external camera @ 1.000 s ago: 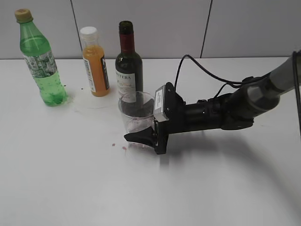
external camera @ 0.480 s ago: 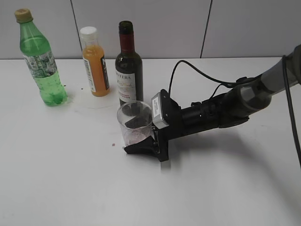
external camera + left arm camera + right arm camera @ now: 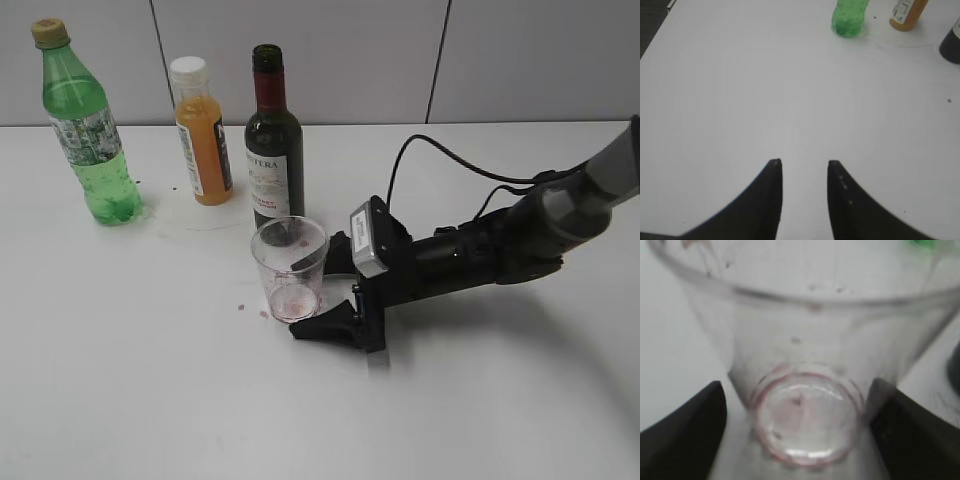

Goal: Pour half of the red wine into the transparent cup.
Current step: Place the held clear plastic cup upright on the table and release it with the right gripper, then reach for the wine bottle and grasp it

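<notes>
The transparent cup (image 3: 290, 268) stands upright on the white table, holding only faint red stains. It fills the right wrist view (image 3: 807, 340). My right gripper (image 3: 305, 298) lies low on the table with its jaws open on either side of the cup's base (image 3: 796, 385), with a gap on each side. The dark-green wine bottle (image 3: 274, 150), uncapped, with a white label, stands just behind the cup; its edge shows in the left wrist view (image 3: 952, 42). My left gripper (image 3: 804, 162) is open and empty over bare table, out of the exterior view.
An orange juice bottle (image 3: 203, 135) and a green soda bottle (image 3: 85, 125) stand left of the wine bottle at the back; both show in the left wrist view (image 3: 907, 10) (image 3: 850, 17). Small red drops (image 3: 240, 306) lie left of the cup. A wall stands behind.
The right gripper carried the cup a little forward, then opened and drew back to the right. The cup now stands free. The bottles have not moved.
</notes>
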Robot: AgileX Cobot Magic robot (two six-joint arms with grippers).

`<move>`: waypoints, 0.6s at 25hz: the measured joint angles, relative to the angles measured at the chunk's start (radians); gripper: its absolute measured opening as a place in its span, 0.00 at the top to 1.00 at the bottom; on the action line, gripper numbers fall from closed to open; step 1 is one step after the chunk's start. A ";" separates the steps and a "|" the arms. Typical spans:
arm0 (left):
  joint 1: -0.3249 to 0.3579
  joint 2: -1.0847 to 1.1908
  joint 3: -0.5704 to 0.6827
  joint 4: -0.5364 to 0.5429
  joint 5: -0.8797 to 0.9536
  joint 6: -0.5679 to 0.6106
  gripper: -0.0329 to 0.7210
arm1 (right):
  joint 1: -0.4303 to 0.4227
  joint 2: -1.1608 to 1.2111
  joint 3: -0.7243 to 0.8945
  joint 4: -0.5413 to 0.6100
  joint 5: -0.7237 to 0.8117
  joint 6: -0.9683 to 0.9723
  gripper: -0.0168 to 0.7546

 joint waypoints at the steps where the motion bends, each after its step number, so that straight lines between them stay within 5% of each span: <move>1: 0.000 0.000 0.000 0.000 0.000 0.000 0.64 | -0.018 -0.016 0.028 0.004 0.004 -0.022 0.10; 9: 0.000 0.000 0.000 0.000 0.000 0.000 0.64 | -0.133 -0.141 0.171 0.124 0.072 -0.115 0.10; 15: 0.000 0.000 0.000 0.000 0.000 0.000 0.64 | -0.142 -0.326 0.192 0.142 0.339 -0.040 0.13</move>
